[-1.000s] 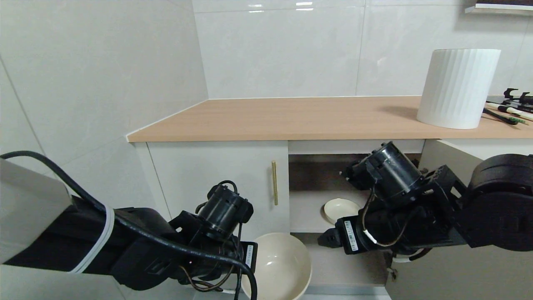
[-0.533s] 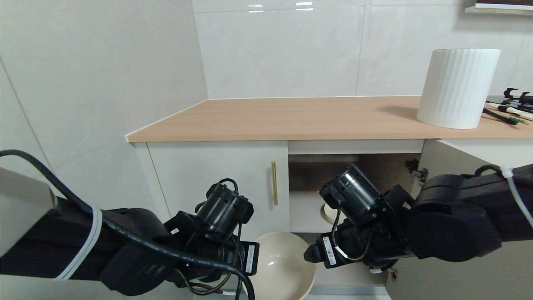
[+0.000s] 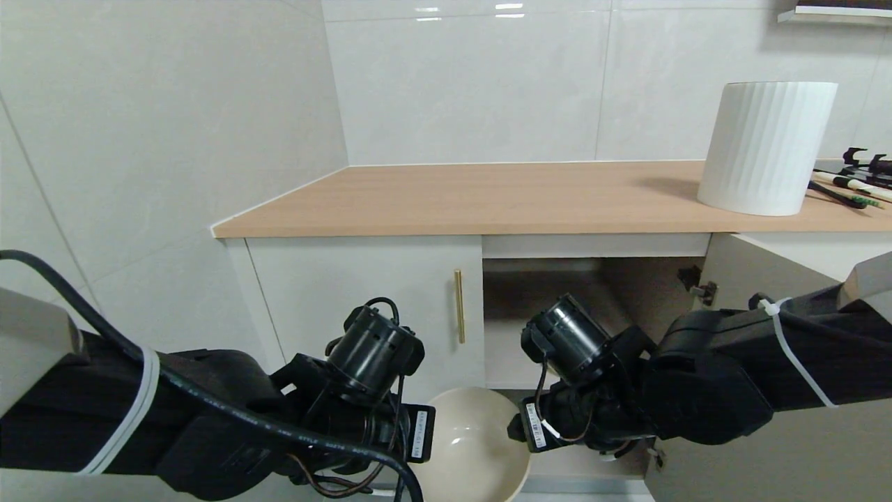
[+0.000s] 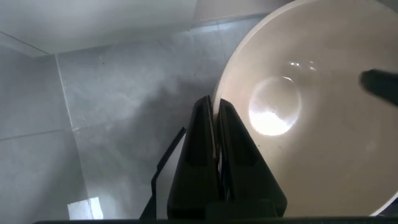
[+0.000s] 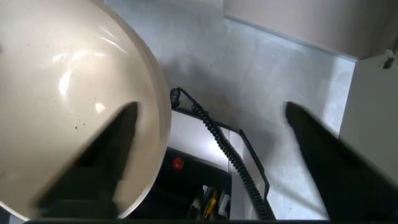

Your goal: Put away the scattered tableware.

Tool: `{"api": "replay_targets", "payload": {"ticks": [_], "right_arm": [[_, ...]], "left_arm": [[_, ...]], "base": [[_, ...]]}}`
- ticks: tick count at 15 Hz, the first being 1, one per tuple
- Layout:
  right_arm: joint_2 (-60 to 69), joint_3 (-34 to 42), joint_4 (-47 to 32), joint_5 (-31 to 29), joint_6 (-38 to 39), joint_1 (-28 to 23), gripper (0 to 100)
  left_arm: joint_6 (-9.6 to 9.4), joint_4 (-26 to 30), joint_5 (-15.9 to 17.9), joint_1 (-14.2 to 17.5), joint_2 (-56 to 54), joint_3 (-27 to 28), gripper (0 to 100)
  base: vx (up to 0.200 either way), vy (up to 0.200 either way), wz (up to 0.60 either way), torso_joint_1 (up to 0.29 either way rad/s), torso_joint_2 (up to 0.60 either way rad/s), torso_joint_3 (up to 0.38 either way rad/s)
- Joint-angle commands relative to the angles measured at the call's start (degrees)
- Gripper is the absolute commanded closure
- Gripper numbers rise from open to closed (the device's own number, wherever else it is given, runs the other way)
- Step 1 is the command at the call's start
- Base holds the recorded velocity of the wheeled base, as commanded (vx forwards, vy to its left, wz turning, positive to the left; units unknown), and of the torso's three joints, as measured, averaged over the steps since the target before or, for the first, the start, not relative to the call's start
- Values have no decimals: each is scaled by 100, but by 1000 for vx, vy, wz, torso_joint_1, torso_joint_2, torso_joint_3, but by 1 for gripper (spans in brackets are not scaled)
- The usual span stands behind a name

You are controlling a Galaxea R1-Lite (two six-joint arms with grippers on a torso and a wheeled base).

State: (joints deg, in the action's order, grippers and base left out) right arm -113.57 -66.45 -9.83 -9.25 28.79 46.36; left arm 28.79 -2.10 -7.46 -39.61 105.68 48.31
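Your left gripper (image 4: 216, 109) is pinched tight on the rim of the cream bowl (image 4: 311, 118), which hangs out beyond its fingertips. Your right gripper (image 5: 210, 112) sits just beside it, fingers spread wide. One finger lies across the bowl's rim, touching or not, hard to tell. The open cabinet (image 3: 529, 300) is just ahead of both.

My left gripper (image 4: 216, 111) is clamped on the cream bowl (image 4: 311, 118) at its rim, one finger outside the wall and one inside. The bowl's inside is glossy with a few dark specks. Grey floor tiles (image 4: 112, 106) lie below. A blurred dark tip (image 4: 380, 84) sits over the bowl's opposite side; I can't tell what it is.
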Motion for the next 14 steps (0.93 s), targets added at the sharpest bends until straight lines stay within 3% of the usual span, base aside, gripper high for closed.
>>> {"api": "replay_targets", "payload": {"ticks": [1, 10, 11, 14], "right_arm": [[36, 18, -2, 11, 3, 5, 100], [19, 36, -11, 2, 3, 13, 100], [10, 36, -11, 2, 3, 13, 100], [-16, 45, -11, 2, 3, 13, 100]], "left_arm": [[3, -1, -1, -3, 23, 3, 100], [-5, 8, -19, 6, -12, 3, 100], [-5, 8, -36, 6, -12, -6, 0], [3, 8, -45, 6, -48, 3, 0]], "base": [[0, 0, 0, 0, 0, 0], [0, 0, 0, 0, 0, 0], [0, 0, 0, 0, 0, 0], [0, 0, 0, 0, 0, 0]]}}
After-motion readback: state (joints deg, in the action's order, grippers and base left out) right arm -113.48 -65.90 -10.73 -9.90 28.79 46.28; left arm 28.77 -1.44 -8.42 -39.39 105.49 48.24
